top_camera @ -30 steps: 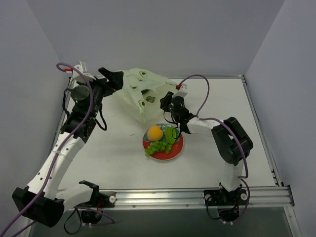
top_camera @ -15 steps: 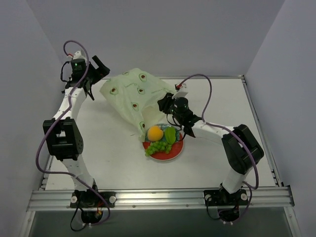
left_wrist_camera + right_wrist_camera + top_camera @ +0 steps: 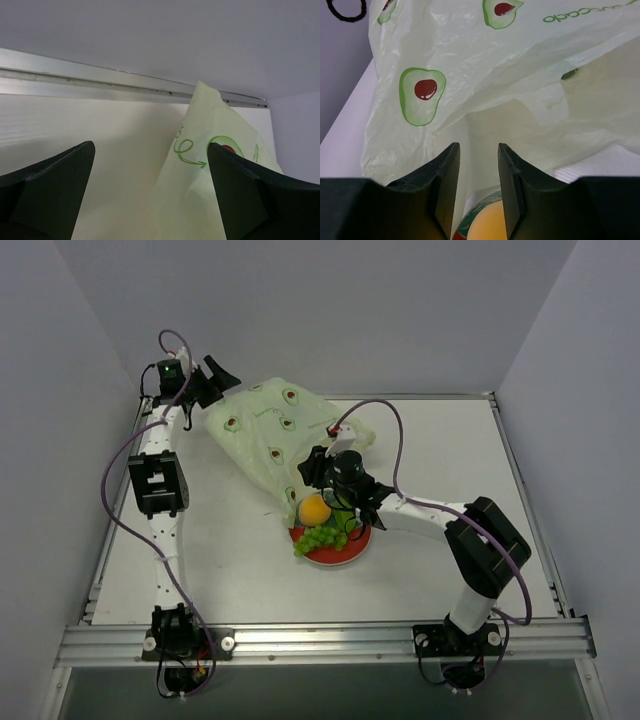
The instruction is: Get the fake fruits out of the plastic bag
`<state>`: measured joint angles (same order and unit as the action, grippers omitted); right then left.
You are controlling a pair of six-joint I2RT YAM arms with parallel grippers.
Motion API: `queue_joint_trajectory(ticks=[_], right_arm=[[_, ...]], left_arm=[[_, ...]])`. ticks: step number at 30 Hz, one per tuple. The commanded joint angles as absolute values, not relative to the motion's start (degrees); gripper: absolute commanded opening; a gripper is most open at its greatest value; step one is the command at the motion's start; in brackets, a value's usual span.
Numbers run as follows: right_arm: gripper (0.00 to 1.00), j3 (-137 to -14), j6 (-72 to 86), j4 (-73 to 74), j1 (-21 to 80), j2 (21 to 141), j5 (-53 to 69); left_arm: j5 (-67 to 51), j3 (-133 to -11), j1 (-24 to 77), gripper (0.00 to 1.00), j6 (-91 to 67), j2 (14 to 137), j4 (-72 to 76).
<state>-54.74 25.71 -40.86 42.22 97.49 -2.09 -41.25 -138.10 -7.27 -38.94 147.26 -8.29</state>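
Grey walls enclose a white table [image 3: 230, 570] with an aluminium rail along its far edge. The bag [image 3: 268, 428], pale green film printed with avocado halves, lies crumpled in the upper centre of the overhead frame, with its lower edge reaching the plate [image 3: 335, 562] at centre. On that plate sit an orange fruit [image 3: 315, 510] and a bunch of grapes [image 3: 320, 537], both clear of the bag. The left gripper [image 3: 150, 150] hovers at the upper left by the bag's far corner, its fingers spread wide and holding nothing; the corner stands just beside one finger, and contact cannot be confirmed. The right gripper [image 3: 478, 147] hangs above the plate's far side and faces the bag, its fingers narrowly parted with nothing between them. A small dark-green patch [image 3: 570, 75] shows at a fold in the film; whether it is a fruit or print cannot be determined, so completion is unverified. Assessment: the bag is thin, light, limp and likely slippery, and it will fold rather than lift as one piece. It is best pinched at a corner or a gathered edge, with the mouth hanging down. The fruits appear light and rigid. The round one is liable to roll and should be gripped across its widest part.
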Motion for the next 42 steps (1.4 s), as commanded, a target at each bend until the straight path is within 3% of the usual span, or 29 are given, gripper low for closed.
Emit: queue_joint_trajectory(ticks=[1, 8, 17, 24, 30, 31, 34, 35, 40, 42], right_arm=[[0.33, -57.04, 24.61, -41.49, 41.75, 99.13, -2.37], [0.33, -60.20, 24.96, -40.61, 42.10, 104.59, -1.05], [0.33, -60.47, 23.91, -39.55, 42.10, 104.68, -2.72], [0.33, -59.42, 23.99, -39.46, 42.10, 103.10, -3.34], [0.33, -57.48, 23.73, -39.11, 41.92, 100.03, -3.87], [0.33, -57.31, 23.73, -38.94, 41.84, 99.67, -3.87], [0.33, -56.69, 23.47, -38.67, 41.57, 98.27, -4.39], [0.33, -56.34, 23.47, -38.67, 41.40, 98.00, -4.57], [0.33, -54.58, 23.82, -38.76, 39.38, 96.59, -5.36], [0.33, -53.79, 24.34, -39.37, 37.72, 95.98, -5.36]], left_arm=[[-49.48, -142.11, -7.91, 0.94, -48.85, 149.32, 2.79], [-52.56, -142.74, -5.98, 0.94, -65.88, 156.17, 23.60], [-51.50, -141.77, -4.83, 0.94, -77.95, 155.40, 36.63], [-52.56, -139.22, -2.55, 0.94, -79.37, 152.14, 38.50], [-53.79, -136.41, -1.76, 0.94, -72.08, 149.86, 30.77], [-53.62, -135.71, -1.67, 0.99, -71.46, 149.42, 30.76], [-53.79, -135.00, -1.32, 0.68, -72.76, 149.85, 32.33], [-53.88, -135.17, -1.23, 0.47, -73.21, 149.94, 32.87], [-55.63, -136.49, -0.62, 0.09, -73.13, 148.63, 32.26], [-55.99, -136.15, 1.40, 0.02, -73.04, 147.49, 32.25]])
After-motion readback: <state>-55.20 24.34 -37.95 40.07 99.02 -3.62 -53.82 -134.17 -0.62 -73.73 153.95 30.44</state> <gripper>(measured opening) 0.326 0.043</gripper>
